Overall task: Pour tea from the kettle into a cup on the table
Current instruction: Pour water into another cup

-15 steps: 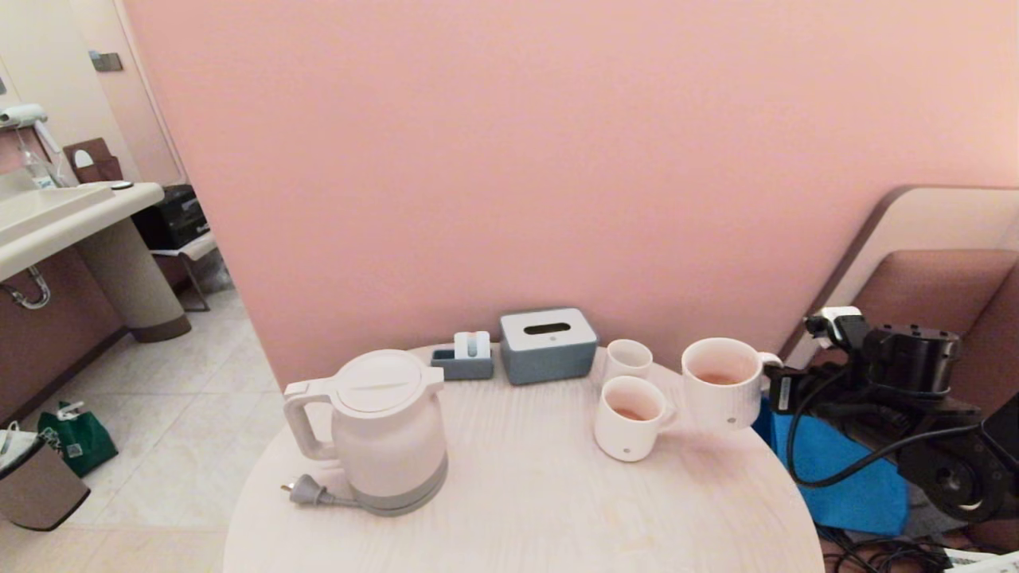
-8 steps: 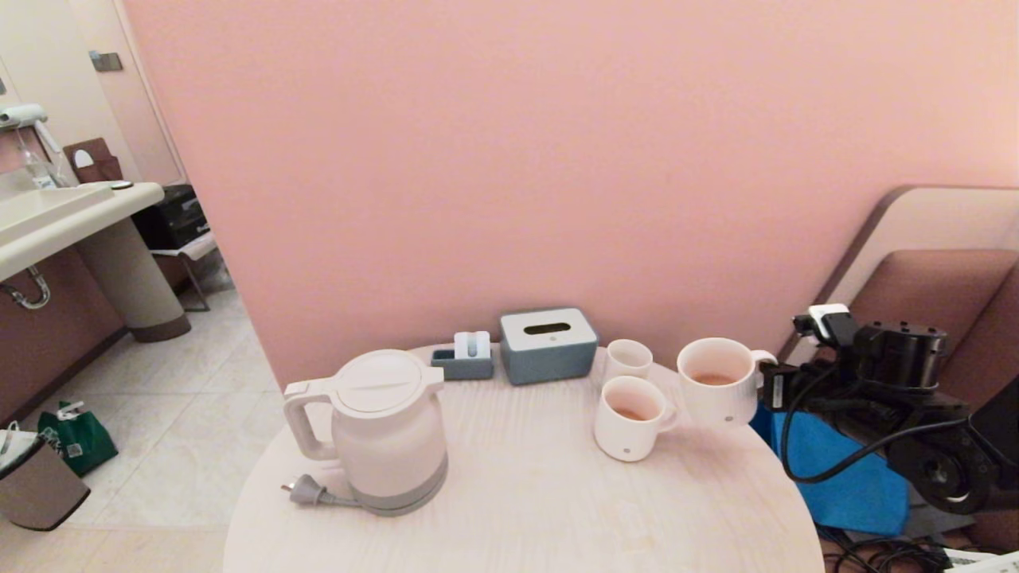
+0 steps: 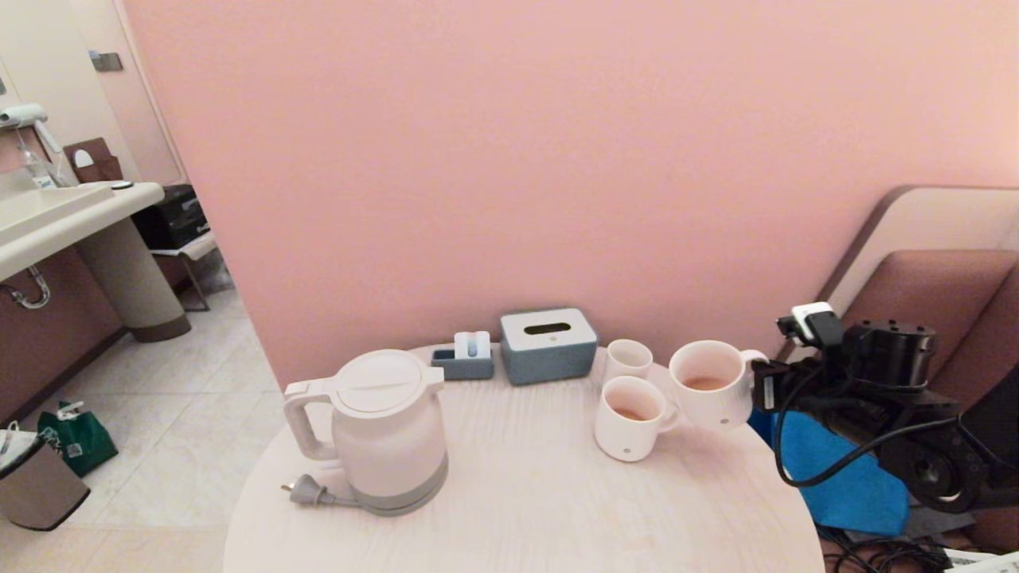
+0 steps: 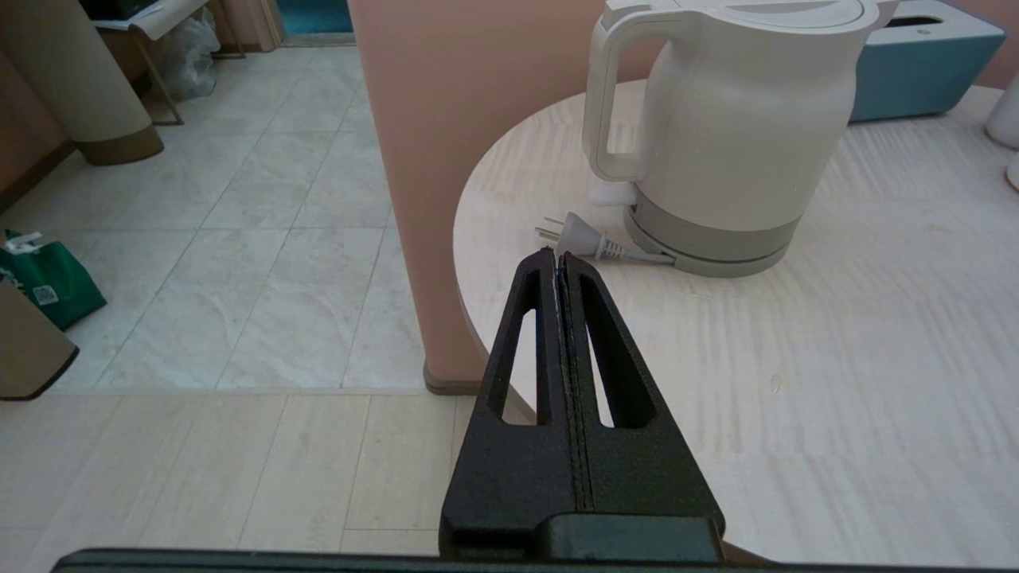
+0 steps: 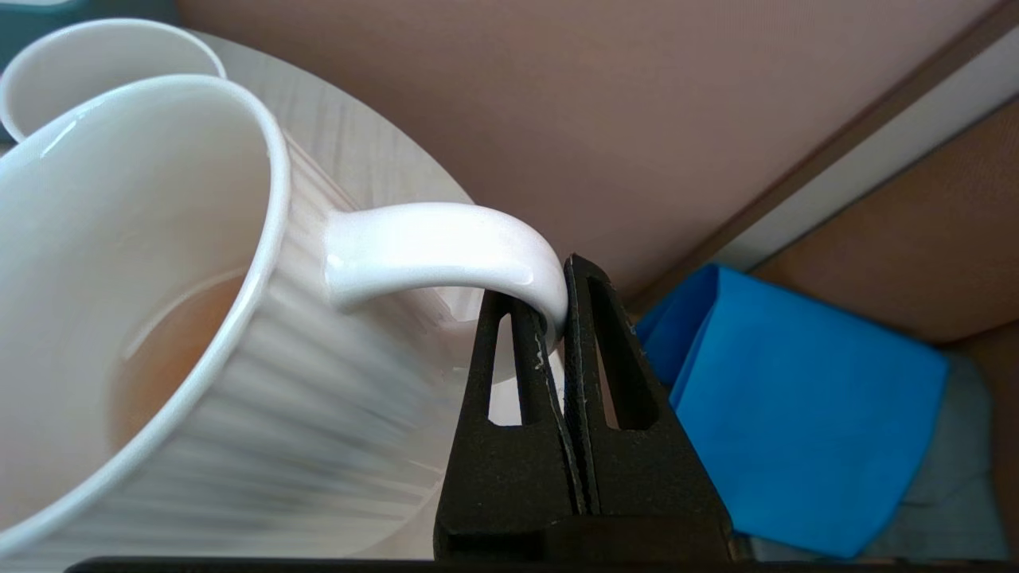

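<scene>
From the head view, no writing can be read on anything. The white kettle (image 3: 388, 430) stands on the left of the round table (image 3: 517, 509). At the right edge the right gripper (image 3: 758, 383) holds a white cup (image 3: 707, 383) by its handle, a little tea (image 3: 704, 383) inside, beside a second mug (image 3: 633, 417).

In the left wrist view, the left gripper (image 4: 556, 256) hovers with fingers pressed together near the kettle's plug (image 4: 575, 235).

In the right wrist view, the fingers (image 5: 589, 334) clamp the handle (image 5: 446, 255).

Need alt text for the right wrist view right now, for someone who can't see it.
The right gripper, jaws shut on the handle of a white mug, holds it tilted above the table. Pale reddish-brown tea sits in the mug, with a second white cup beyond.
</scene>
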Motion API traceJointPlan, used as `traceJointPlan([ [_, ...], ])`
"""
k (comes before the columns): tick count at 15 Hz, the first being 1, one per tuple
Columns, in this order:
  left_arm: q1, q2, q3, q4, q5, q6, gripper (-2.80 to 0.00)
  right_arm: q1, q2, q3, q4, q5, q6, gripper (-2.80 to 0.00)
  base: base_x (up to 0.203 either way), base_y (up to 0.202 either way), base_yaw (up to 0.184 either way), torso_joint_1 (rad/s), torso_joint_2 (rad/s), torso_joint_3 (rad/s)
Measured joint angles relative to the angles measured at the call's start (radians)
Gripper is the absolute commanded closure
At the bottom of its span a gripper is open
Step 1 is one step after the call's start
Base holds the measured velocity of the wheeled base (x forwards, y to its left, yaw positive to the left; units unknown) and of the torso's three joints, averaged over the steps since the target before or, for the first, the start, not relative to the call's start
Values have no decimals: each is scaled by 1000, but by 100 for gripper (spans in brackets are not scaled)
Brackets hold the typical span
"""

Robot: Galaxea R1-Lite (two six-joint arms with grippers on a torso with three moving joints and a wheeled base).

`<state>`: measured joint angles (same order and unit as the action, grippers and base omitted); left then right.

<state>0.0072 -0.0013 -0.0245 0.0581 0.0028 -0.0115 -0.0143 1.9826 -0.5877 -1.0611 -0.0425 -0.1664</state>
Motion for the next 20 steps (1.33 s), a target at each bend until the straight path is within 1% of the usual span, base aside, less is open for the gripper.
traceJointPlan([
  [5,0,0,0,0,0,0,0,21,1,-11,2,-19,-41,0,0,0,0,0,0,0],
  [10,0,0,0,0,0,0,0,25,3,-34,19,-31,-90,0,0,0,0,0,0,0],
  [12,0,0,0,1,0,0,0,25,3,-37,20,-31,-101,0,0,0,0,0,0,0],
  [16,0,0,0,0,-1,0,0,26,3,-44,22,-29,-150,0,0,0,0,0,0,0],
  [20,0,0,0,0,0,0,0,28,1,-72,57,-28,-181,0,0,0,0,0,0,0],
])
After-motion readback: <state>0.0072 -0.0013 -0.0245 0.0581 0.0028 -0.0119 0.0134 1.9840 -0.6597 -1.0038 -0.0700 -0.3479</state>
